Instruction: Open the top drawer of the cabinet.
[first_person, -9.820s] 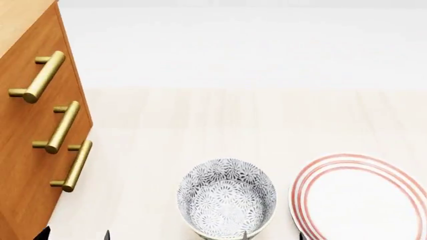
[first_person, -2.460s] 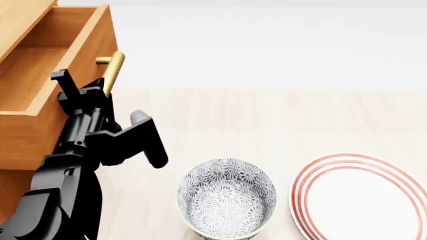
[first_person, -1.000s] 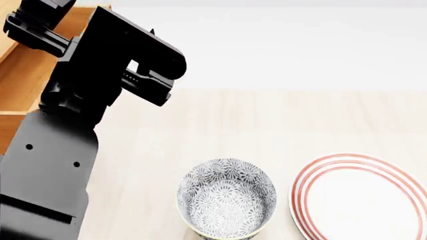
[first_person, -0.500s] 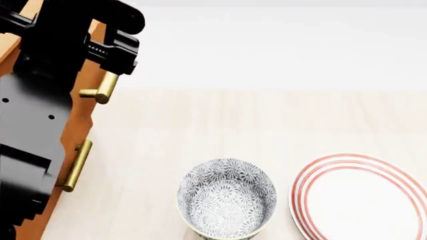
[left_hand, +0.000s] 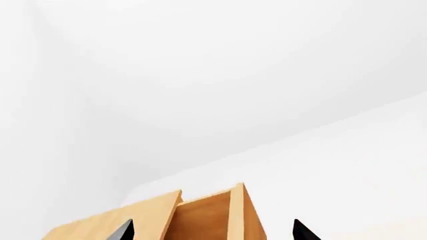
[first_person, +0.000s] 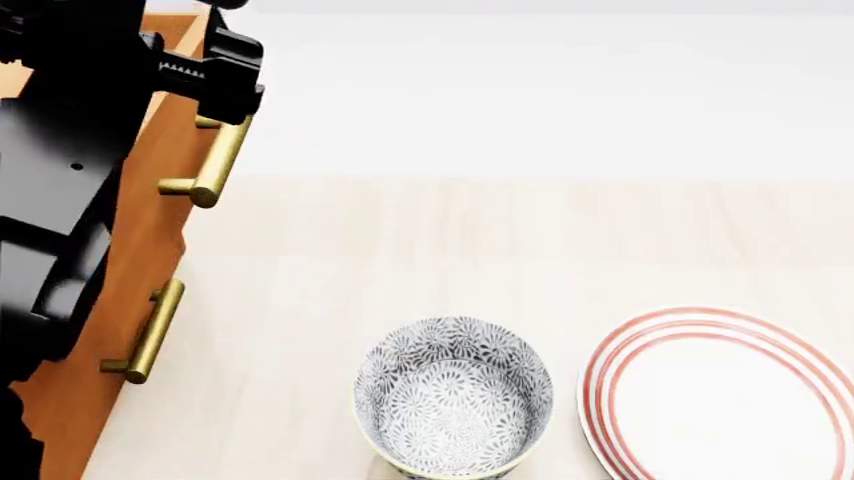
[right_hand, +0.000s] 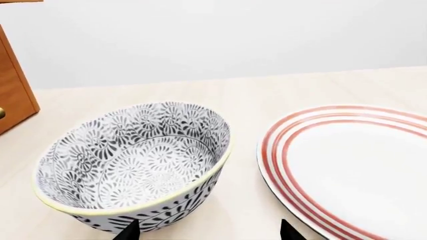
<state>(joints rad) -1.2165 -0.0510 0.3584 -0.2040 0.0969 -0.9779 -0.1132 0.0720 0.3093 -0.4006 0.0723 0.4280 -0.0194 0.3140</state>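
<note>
No legible txt or nos. seen.

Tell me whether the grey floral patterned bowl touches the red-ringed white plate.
Apart. The right wrist view shows bare tabletop between the bowl and the plate; the head view shows that gap too.

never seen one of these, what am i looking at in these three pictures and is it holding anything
This is a simulated robot with two arms, each ending in a two-finger gripper. One picture comes from a camera on its head, looking down; the other two come from cameras by each gripper.

In the head view, the big black shape is the left arm, raised in front of a wooden cabinet with brass bar handles. On the pale surface sit a patterned bowl and a red-ringed plate.

The left gripper camera looks over the cabinet top and the pulled-out top drawer; its fingertips are apart with nothing between them. The right gripper hangs near the bowl and plate, also open. So nothing is held.
</note>
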